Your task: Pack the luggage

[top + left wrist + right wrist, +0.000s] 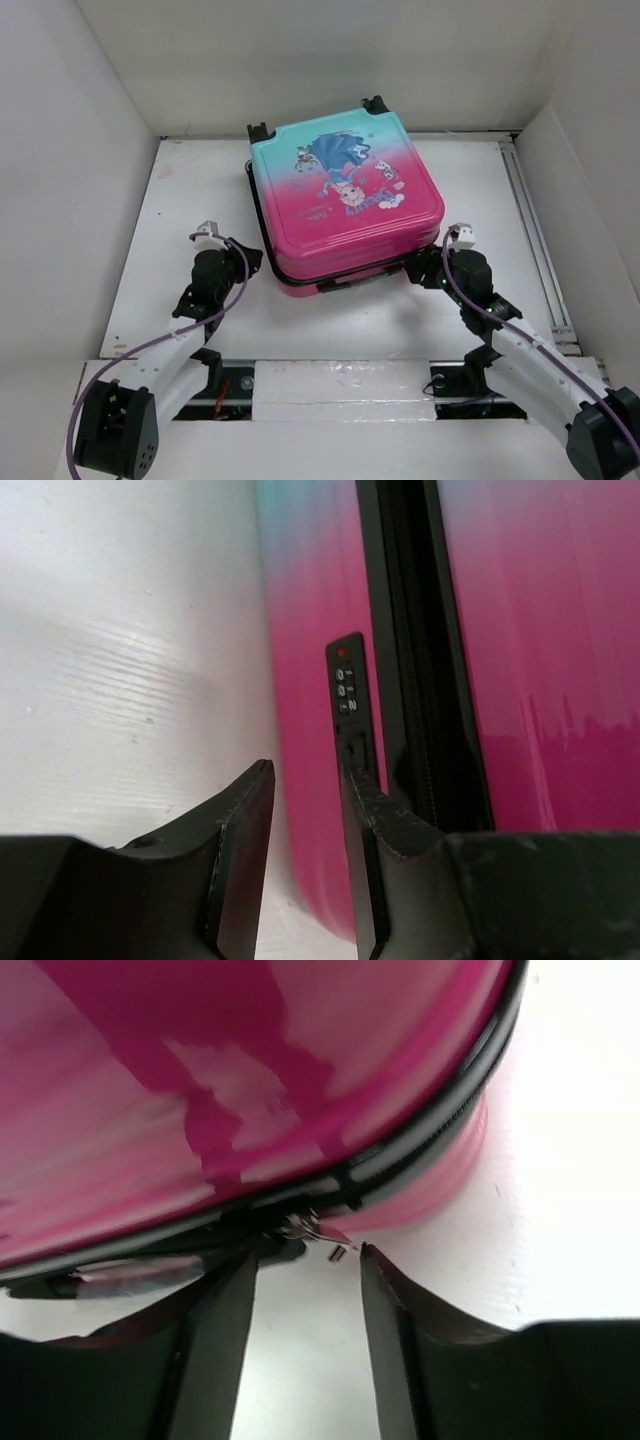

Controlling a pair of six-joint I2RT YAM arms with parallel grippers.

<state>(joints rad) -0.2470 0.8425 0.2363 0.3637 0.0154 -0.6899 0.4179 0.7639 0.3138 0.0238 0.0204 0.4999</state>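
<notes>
White counter (200, 200), boxed in by white walls (80, 120) on the left, right and far sides. Nearest, the left gripper (305, 775) stands at the left side of the luggage (345, 200), jaws parted by a narrow gap and gripping nothing; its right-hand finger lies against or just beside the shell below the combination lock (346, 680), contact not confirmed. The right gripper (305, 1255) is at the near right corner, jaws released and apart, with the metal zipper pull (300, 1225) between the tips but not pinched. The luggage lies flat and lidded at mid-counter, pink end near, teal end far. Judgement: the step in hand is closing the zipper. The right gripper should close squarely on the pull and draw it along the black zipper seam (430, 1120), not away from it, while the left gripper braces the shell against sliding. Clearance: open counter to the left of the luggage and in front of it; on the right, a rail (535, 240) narrows the room. Farthest, the wheels (260, 130) sit close to the back wall, so little room for pushing that way.
</notes>
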